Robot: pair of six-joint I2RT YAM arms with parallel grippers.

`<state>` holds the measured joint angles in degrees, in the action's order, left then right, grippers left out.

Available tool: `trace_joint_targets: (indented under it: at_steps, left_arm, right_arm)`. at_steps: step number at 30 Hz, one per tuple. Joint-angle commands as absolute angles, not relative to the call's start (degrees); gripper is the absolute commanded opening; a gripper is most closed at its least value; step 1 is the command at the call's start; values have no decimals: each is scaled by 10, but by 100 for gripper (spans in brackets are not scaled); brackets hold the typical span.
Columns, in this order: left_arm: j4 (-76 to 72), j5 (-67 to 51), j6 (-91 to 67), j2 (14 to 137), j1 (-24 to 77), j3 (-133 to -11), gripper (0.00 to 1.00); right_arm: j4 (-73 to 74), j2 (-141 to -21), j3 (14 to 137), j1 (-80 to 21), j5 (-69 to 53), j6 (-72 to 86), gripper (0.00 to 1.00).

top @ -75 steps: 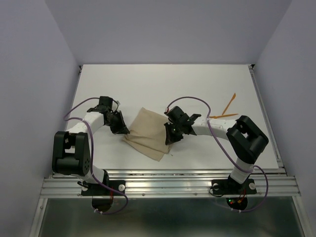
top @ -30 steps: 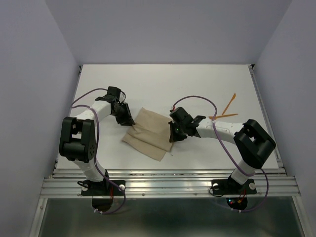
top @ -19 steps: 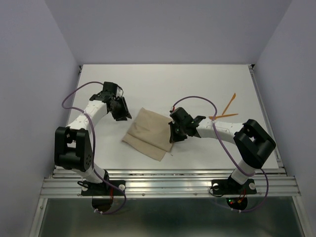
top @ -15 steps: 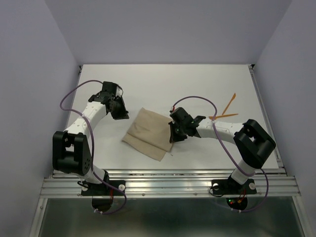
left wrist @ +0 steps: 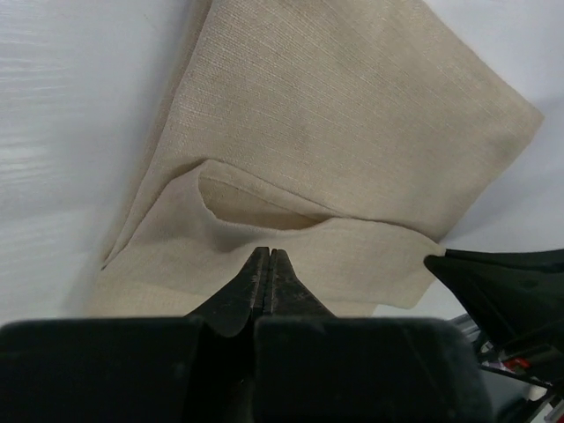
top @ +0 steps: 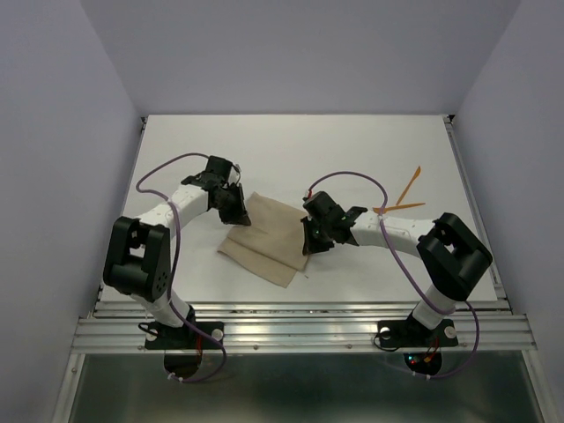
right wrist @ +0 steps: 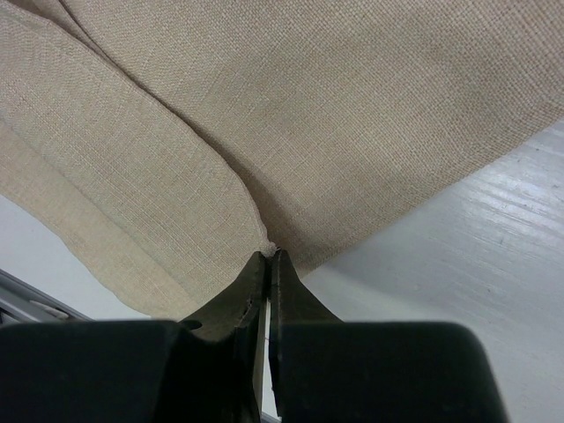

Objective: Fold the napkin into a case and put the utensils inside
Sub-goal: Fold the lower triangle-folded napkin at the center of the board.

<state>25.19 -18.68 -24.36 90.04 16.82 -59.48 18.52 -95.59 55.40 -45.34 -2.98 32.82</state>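
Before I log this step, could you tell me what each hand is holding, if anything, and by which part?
The left hand is empty; the right hand pinches the napkin's edge, at a fold.

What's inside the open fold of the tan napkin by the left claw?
The folded tan cloth napkin shows only its paler inner layer in the gap. Deeper in is hidden under the top layer. The thin orange plastic utensils lie apart on the table.
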Motion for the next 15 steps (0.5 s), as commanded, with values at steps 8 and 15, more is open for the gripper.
trace_joint_targets:
  at_steps: [8,15]
  left_arm:
    - [240,-117,-246,959,171,-597,0]
    - [228,-128,-252,928,171,-592,0]
  right_arm:
    - [178,-926,556,-454,-17,328,1]
    - [182,-904,566,-454,11,329,1]
